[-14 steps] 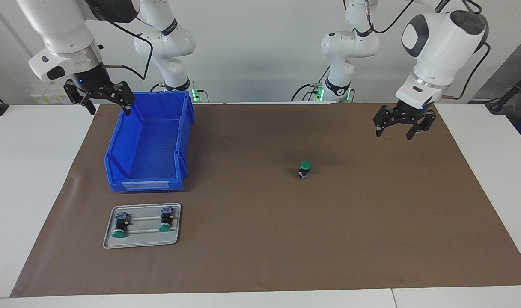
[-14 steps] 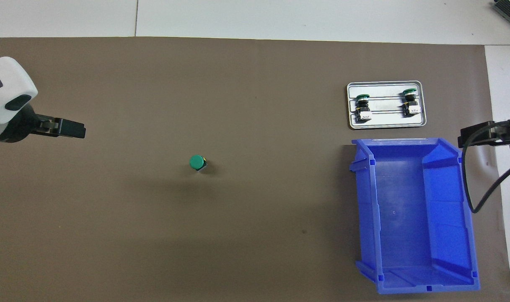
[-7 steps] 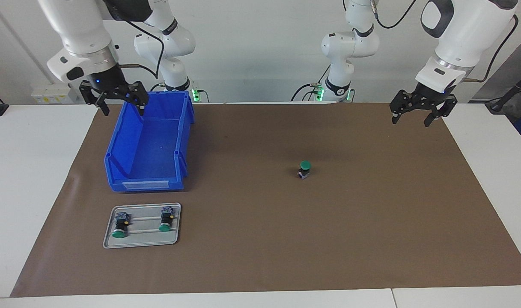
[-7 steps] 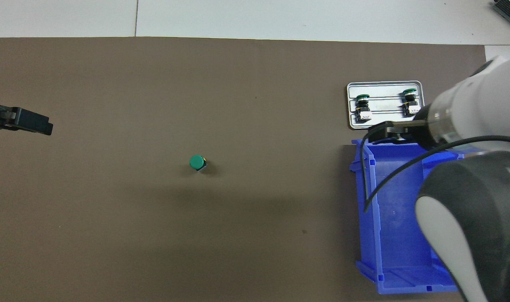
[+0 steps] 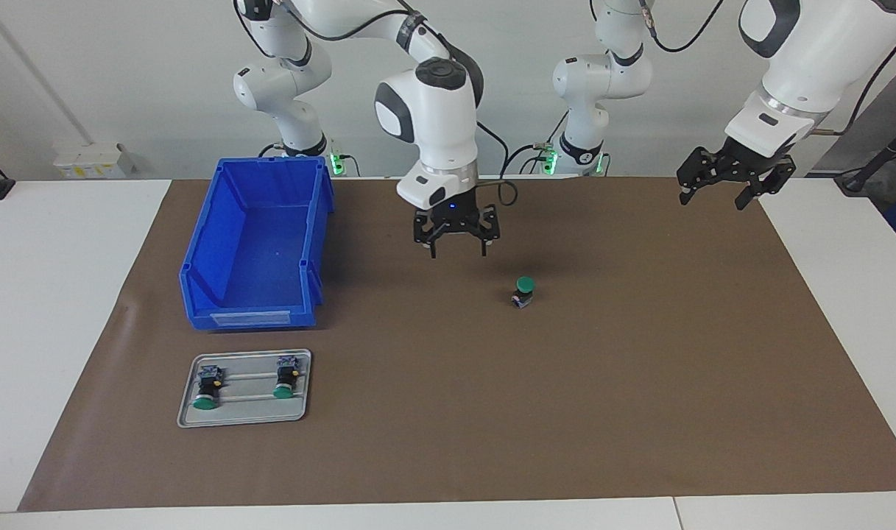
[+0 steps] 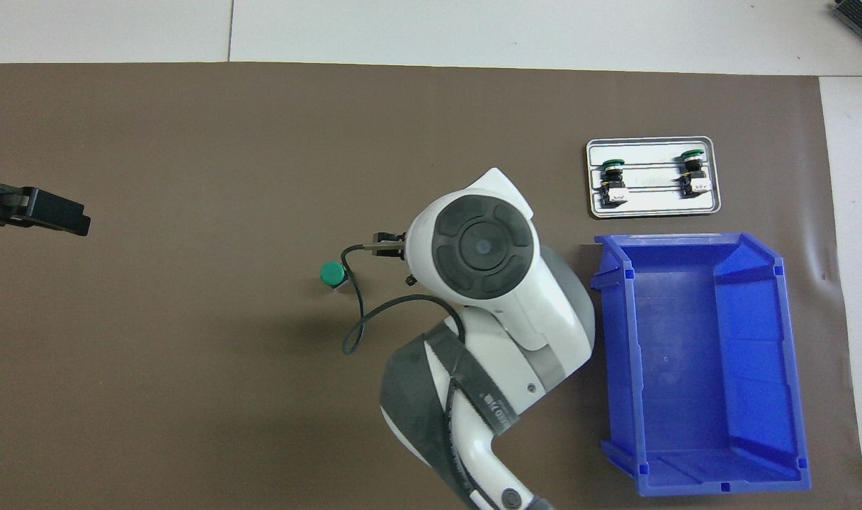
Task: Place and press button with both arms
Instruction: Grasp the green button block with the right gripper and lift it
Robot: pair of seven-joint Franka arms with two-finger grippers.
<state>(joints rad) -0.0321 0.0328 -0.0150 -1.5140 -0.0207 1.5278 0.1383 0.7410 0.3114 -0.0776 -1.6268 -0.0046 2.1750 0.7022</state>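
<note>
The button (image 5: 524, 290) stands upright on the brown mat, green cap up, and nothing touches it; from overhead the button (image 6: 331, 274) shows as a green disc. My right gripper (image 5: 458, 252) hangs open and empty over the mat between the blue bin and the button, a short way from the button. In the overhead view the right arm's wrist (image 6: 481, 246) hides its own gripper. My left gripper (image 5: 713, 200) is open and empty, raised over the mat's edge at the left arm's end, and shows as the left gripper (image 6: 55, 212) in the overhead view.
An empty blue bin (image 5: 252, 318) (image 6: 693, 244) sits at the right arm's end of the mat. Farther from the robots, a metal tray (image 5: 245, 414) (image 6: 654, 205) holds two other green-capped buttons lying on their sides.
The right arm swung from over the bin's corner to the middle of the mat and lowered beside the button. The left gripper rose slightly and drifted outward. Both stay open.
</note>
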